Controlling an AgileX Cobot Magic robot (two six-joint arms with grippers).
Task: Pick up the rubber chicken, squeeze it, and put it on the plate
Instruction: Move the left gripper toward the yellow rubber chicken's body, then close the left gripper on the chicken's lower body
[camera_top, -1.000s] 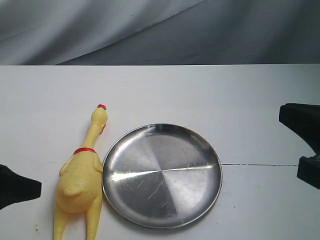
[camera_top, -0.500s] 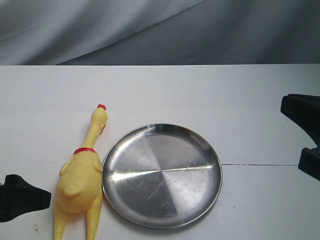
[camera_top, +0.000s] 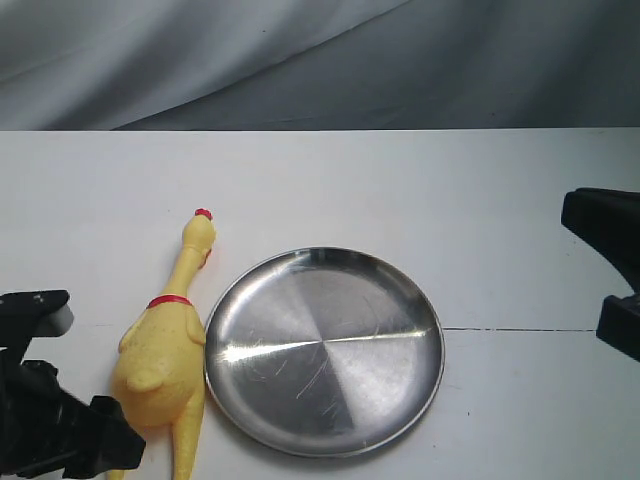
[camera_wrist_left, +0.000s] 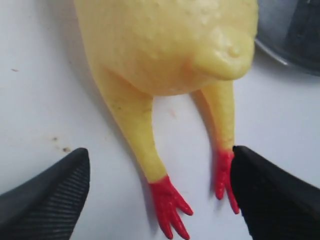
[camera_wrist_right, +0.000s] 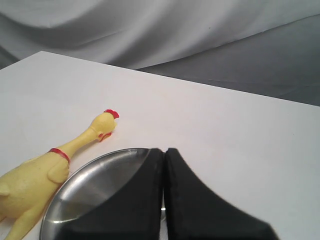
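The white surface (camera_top: 330, 180) carries the shiny silver plate (camera_top: 324, 350) near its middle. The rubber chicken (camera_top: 160, 350) lies flat on the surface just beside the plate's left rim, its body against that rim and its red-combed head pointing toward the grey backdrop. The left end effector (camera_wrist_left: 159, 160) is spread wide around the chicken's red feet, one finger right beside a foot. The right end effector (camera_wrist_right: 164, 152) hangs off at the right edge, fingers pressed together, gripping nothing.

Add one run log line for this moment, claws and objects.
rubber chicken: on table beside plate, ungrasped | left claw: open, flanking its feet | right claw: shut, away | plate: empty
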